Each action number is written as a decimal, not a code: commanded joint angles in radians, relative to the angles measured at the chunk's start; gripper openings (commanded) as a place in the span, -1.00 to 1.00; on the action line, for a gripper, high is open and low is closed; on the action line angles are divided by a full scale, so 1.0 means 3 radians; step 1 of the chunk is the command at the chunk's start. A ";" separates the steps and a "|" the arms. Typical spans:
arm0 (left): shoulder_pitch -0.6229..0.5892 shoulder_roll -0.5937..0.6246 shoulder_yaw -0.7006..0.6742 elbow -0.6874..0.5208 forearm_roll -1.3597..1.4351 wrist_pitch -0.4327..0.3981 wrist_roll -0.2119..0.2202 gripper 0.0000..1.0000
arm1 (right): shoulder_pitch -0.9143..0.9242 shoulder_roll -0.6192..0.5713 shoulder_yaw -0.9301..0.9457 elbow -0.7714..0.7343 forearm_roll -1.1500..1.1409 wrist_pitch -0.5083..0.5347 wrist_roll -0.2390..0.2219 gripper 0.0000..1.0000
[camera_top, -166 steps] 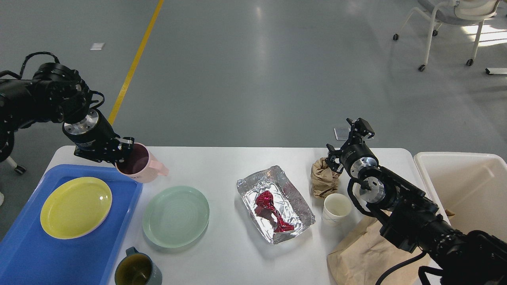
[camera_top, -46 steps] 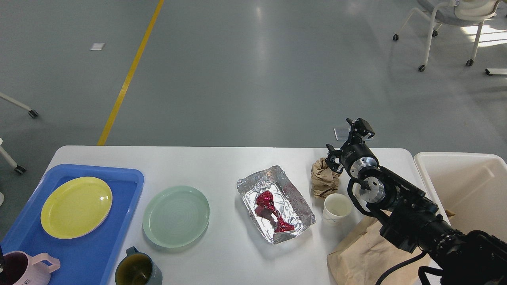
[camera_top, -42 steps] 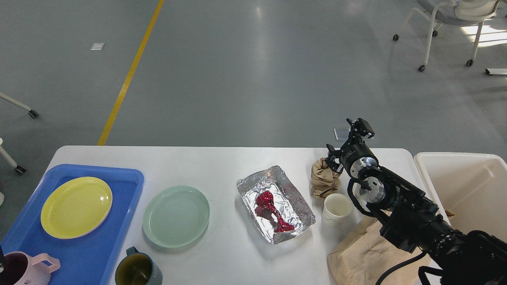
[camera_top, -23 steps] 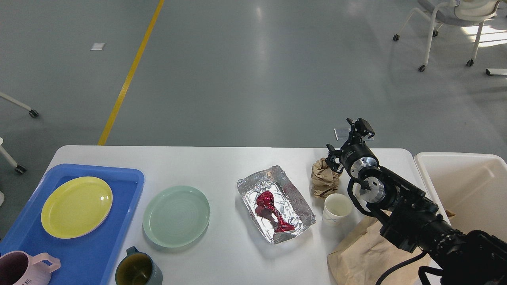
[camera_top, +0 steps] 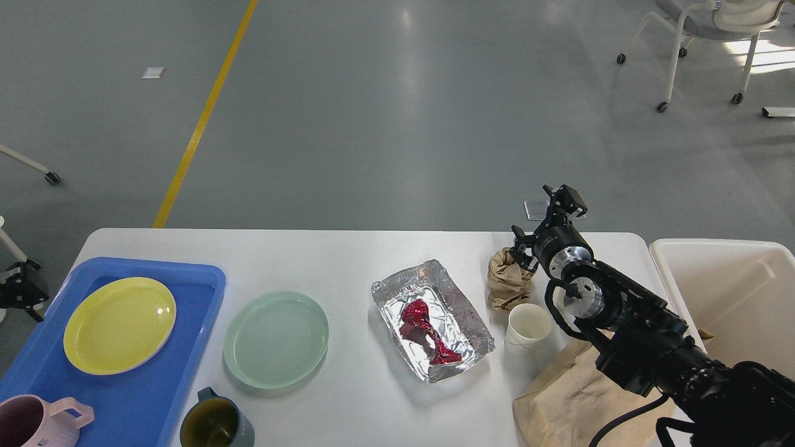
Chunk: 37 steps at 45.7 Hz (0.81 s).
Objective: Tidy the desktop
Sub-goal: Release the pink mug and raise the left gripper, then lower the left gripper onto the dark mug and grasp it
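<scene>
The white desktop (camera_top: 348, 254) holds a pale green plate (camera_top: 276, 339), a dark green mug (camera_top: 216, 424), a foil tray (camera_top: 463, 310) with a crumpled red wrapper (camera_top: 427, 330), a crumpled brown paper ball (camera_top: 508, 279), a white paper cup (camera_top: 528, 327) and a flat brown paper bag (camera_top: 568, 397). My right gripper (camera_top: 545, 218) hangs open and empty just right of the paper ball, above the far edge. A small dark part of my left gripper (camera_top: 22, 289) shows at the left edge beside the tray; its fingers cannot be told apart.
A blue tray (camera_top: 192, 298) at the left carries a yellow plate (camera_top: 119, 325) and a pink mug (camera_top: 31, 422) at its near corner. A cream bin (camera_top: 726, 292) stands off the right end. My right arm lies over the paper bag.
The pink mug, held by my left gripper 3.6 s ago, now stands in the tray's near-left corner. The left arm left the view and now reappears at the left edge. The right arm has not moved.
</scene>
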 commanded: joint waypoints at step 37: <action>-0.1155 -0.1831 -0.0174 -0.1938 0.0010 0.0000 0.0042 0.88 | 0.0000 0.0001 0.0000 -0.0003 0.0000 0.0000 0.0000 1.00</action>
